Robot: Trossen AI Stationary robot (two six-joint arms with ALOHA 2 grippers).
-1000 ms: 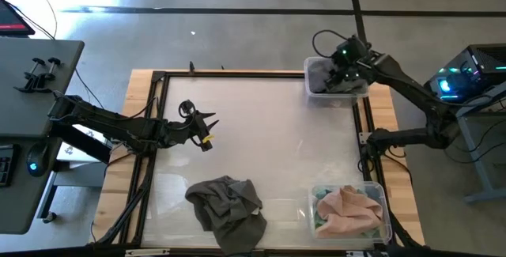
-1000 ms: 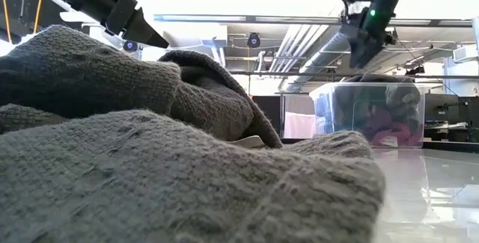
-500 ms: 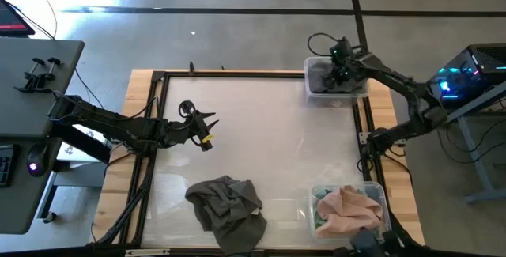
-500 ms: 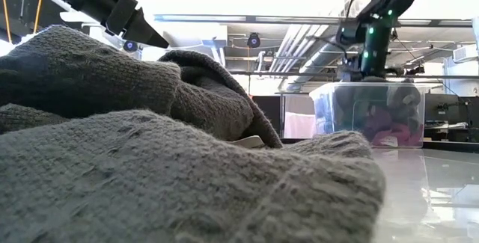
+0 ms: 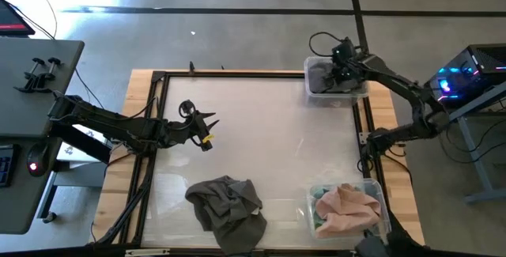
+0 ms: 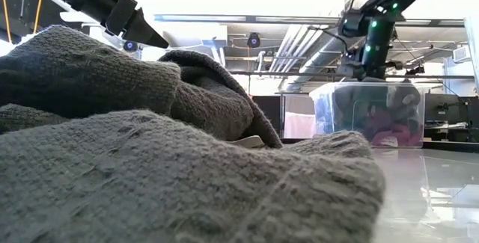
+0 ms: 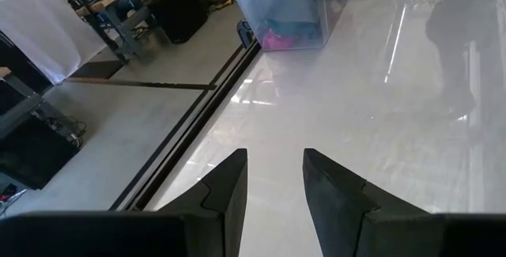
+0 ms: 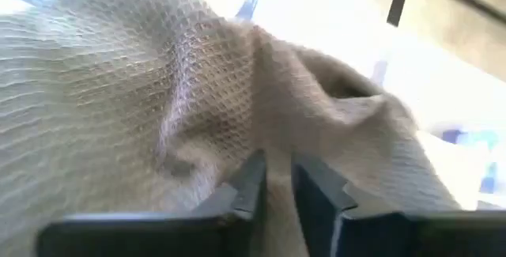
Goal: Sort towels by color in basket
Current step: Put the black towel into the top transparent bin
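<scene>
My right gripper (image 8: pixel 273 179), fingers nearly pressed together, noses into a waffle-weave grey towel (image 8: pixel 158 91) heaped inside the clear plastic bin (image 5: pixel 336 92) around it.

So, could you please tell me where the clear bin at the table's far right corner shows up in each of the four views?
High view: clear bin at upper right, the right gripper down in it.
Low view: right of centre, dark and magenta cloth inside.
Left wrist view: top centre, magenta showing through.
Right wrist view: the bin itself cannot be made out; grey towel fills much of the picture.
Shared landmark: the magenta cloth inside.
</scene>
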